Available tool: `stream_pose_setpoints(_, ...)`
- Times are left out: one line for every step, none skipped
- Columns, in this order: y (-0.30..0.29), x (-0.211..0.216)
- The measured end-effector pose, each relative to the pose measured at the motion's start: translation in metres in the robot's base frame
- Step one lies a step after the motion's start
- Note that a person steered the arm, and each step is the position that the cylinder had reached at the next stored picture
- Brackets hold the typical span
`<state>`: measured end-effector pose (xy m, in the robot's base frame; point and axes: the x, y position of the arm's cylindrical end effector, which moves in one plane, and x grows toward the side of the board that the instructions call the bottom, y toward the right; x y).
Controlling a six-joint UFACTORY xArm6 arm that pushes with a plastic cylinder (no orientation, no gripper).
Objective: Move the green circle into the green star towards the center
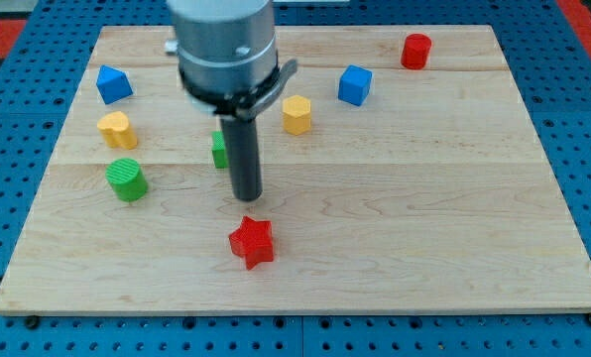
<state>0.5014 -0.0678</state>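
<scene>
The green circle sits on the wooden board at the view's left. The green star lies near the middle, mostly hidden behind my rod; only its left edge shows. My tip rests on the board just right of and below the green star, well to the right of the green circle.
A red star lies below my tip. A yellow block and a blue block are above the green circle. A yellow hexagon, a blue cube and a red block lie toward the view's top right. The board ends at all sides.
</scene>
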Motion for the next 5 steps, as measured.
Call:
stream_pose_setpoints(-0.077,0.011)
stream_pose_setpoints(-0.141,0.011)
stream_pose_setpoints(-0.173,0.009)
stream_pose_setpoints(-0.151,-0.009)
stream_pose_setpoints(-0.158,-0.023)
